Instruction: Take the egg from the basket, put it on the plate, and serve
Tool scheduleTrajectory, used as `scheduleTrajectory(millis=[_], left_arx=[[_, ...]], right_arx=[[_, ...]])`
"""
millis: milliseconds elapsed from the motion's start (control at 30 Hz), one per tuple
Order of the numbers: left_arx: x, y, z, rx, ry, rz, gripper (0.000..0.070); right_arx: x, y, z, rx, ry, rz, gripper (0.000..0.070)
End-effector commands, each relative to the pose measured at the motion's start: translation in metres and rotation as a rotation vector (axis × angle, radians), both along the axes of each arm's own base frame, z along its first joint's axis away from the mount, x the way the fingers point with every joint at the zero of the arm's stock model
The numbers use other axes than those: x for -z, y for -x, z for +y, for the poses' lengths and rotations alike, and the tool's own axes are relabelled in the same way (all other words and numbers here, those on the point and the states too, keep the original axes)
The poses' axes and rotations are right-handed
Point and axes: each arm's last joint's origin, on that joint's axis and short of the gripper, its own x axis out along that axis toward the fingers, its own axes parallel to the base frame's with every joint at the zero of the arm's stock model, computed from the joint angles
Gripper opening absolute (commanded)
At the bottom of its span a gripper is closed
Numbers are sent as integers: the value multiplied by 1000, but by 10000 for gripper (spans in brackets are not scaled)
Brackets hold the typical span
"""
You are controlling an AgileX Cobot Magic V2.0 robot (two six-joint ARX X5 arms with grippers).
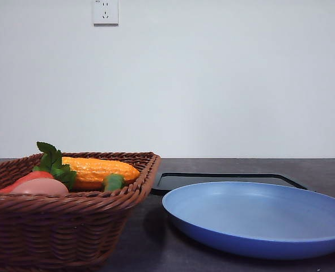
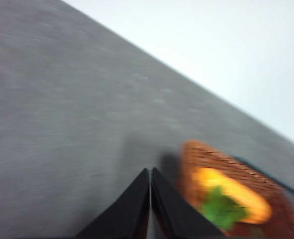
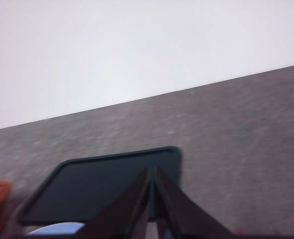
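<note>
The pinkish egg [image 1: 41,187] lies in the brown wicker basket [image 1: 71,226] at the front left, beside a red carrot-like vegetable [image 1: 28,179] with green leaves. The blue plate [image 1: 258,218] sits on the table to the right of the basket. My left gripper [image 2: 150,172] is shut with nothing in it, raised over the grey table beside the basket [image 2: 236,174]. My right gripper [image 3: 151,172] is also shut and empty, above the black tray [image 3: 102,191], with a sliver of the plate [image 3: 57,229] under it.
An orange corn cob [image 1: 99,169] and a small green vegetable [image 1: 114,182] also lie in the basket. A flat black tray [image 1: 224,179] sits behind the plate. A white wall with a socket [image 1: 105,11] stands behind the grey table.
</note>
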Motion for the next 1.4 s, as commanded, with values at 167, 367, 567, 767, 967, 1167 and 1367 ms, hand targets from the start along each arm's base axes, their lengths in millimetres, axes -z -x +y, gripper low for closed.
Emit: scheduleTrajectory(millis=[167, 367, 567, 767, 967, 1167, 1367], left_arx=[[-21, 3, -2, 69, 44, 22, 0], [-52, -3, -4, 135, -8, 71, 0], [-77, -19, -7, 246, -99, 187, 0], [-99, -42, -14, 431, -127, 275, 0], [-112, -61, -29, 604, -160, 387, 0], [-113, -71, -47, 719, -189, 434, 5], [-114, -73, -55, 750, -183, 402, 214]], right_arx=[[-17, 7, 0, 1, -64, 112, 0], [-43, 8, 0, -3, -55, 232, 0], [-67, -1, 0, -10, -9, 383, 0], [-85, -20, 4, -109, 38, 503, 0], [-82, -41, 9, -277, 19, 735, 0], [-63, -59, 12, -375, -6, 923, 0], [-45, -74, 14, -388, -20, 1040, 207]])
